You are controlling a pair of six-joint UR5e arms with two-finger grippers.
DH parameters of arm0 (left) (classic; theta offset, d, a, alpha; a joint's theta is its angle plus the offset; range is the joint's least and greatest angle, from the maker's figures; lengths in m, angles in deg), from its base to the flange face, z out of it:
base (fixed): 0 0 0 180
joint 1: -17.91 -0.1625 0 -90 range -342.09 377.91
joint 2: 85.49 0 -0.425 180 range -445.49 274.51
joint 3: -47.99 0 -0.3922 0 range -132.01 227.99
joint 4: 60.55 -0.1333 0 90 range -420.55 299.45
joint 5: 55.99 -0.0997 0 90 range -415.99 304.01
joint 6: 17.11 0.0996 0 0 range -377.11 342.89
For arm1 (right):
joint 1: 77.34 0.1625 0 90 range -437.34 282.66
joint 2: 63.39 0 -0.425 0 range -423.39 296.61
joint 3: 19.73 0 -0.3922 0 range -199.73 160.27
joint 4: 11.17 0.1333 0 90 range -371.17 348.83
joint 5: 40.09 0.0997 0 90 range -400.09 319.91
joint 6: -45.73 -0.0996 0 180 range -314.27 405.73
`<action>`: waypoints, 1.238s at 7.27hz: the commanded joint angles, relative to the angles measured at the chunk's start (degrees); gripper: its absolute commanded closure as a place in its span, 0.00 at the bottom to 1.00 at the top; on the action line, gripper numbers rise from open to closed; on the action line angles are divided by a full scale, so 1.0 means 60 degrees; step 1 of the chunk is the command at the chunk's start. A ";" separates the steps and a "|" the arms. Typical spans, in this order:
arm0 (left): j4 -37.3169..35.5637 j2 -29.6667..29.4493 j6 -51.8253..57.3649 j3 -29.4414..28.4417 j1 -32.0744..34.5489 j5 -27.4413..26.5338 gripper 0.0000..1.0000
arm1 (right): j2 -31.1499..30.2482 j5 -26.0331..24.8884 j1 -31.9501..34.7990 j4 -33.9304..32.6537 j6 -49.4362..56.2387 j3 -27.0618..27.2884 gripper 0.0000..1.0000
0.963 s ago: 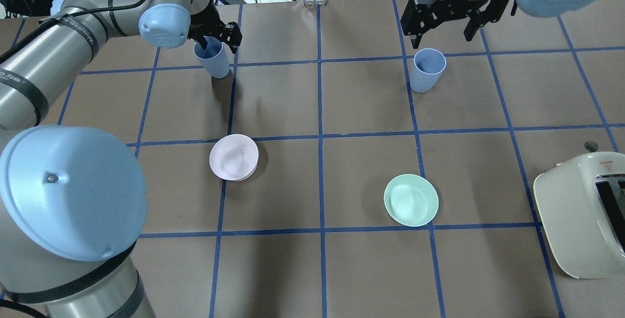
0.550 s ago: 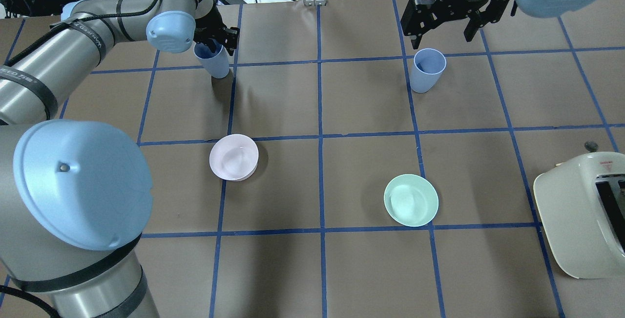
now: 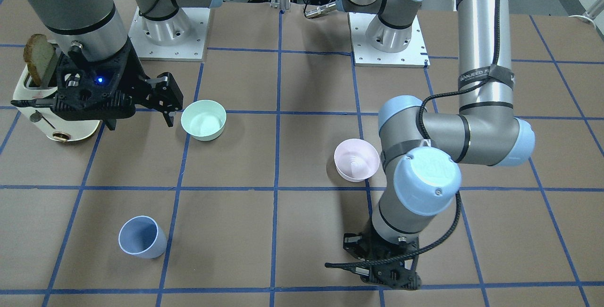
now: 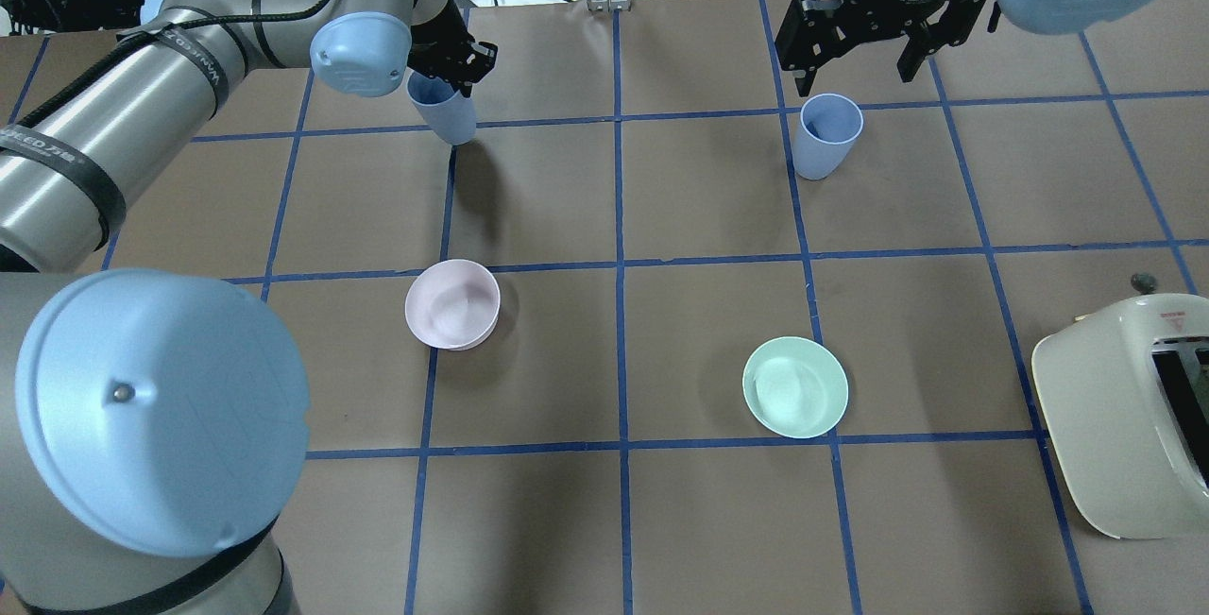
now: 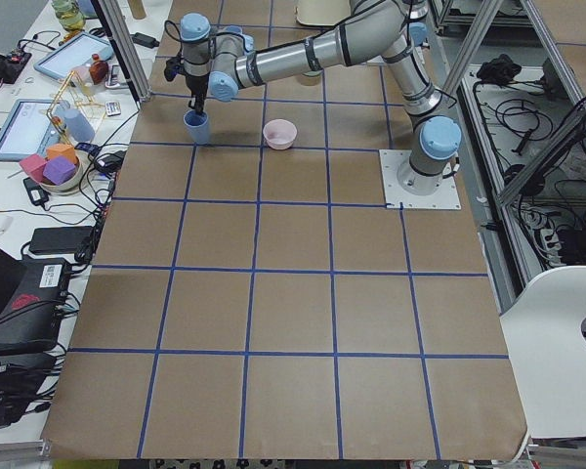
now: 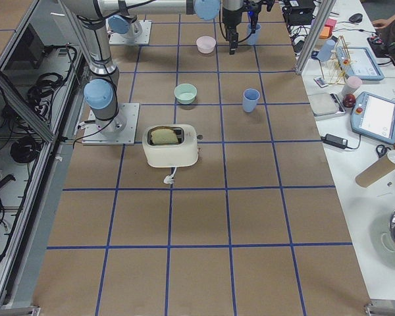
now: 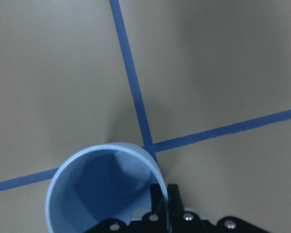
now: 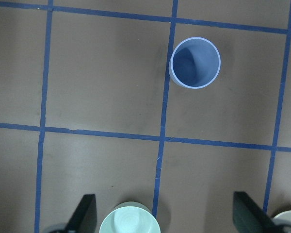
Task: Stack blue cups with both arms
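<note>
Left claw pinches one blue cup by its rim and has lifted it beyond the pink bowl, drifting toward the other cup. The right claw hangs spread beside that one, so stacking can follow.

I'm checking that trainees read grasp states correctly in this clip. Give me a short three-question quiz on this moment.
1. True or false: the right pincer is open and apart from the free blue cup.
2. What does the left pincer grip?
A) the pink bowl
B) the green bowl
C) the other blue cup, by its rim
3. What sits in the toaster?

Key: 1 true; 2 C; 3 a slice of bread.
</note>
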State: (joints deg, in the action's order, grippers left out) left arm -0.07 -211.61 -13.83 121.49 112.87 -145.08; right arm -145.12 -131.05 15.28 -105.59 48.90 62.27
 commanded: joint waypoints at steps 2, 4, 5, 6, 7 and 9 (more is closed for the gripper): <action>0.0100 -0.0046 -0.3555 0.0010 0.1835 -0.0034 1.00 | -0.0002 0.0029 -0.0303 0.0047 0.0114 0.0015 0.00; 0.0056 -0.0220 -0.4264 0.0097 0.2570 0.0024 1.00 | -0.0060 0.0102 -0.0496 0.0047 0.0144 0.0160 0.00; 0.0114 -0.0207 -0.4355 0.0170 0.2761 0.0010 1.00 | -0.0206 0.0117 -0.0452 0.0018 0.0130 0.0292 0.00; 0.0129 -0.0221 -0.4370 0.0171 0.2778 0.0010 1.00 | -0.0280 0.0117 -0.0466 -0.0040 0.0130 0.0438 0.00; 0.0158 -0.0149 -0.4370 0.0171 0.2763 -0.0063 0.01 | -0.0280 0.0117 -0.0452 -0.0070 0.0130 0.0440 0.00; 0.1878 0.0493 -0.4312 -0.0018 0.2603 -0.0034 0.00 | -0.0295 0.0103 -0.0437 -0.0055 0.0129 0.0367 0.00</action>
State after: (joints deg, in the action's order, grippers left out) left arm 5.71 -210.81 -39.90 122.04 128.95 -145.29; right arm -146.79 -130.41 12.58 -105.91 49.64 64.70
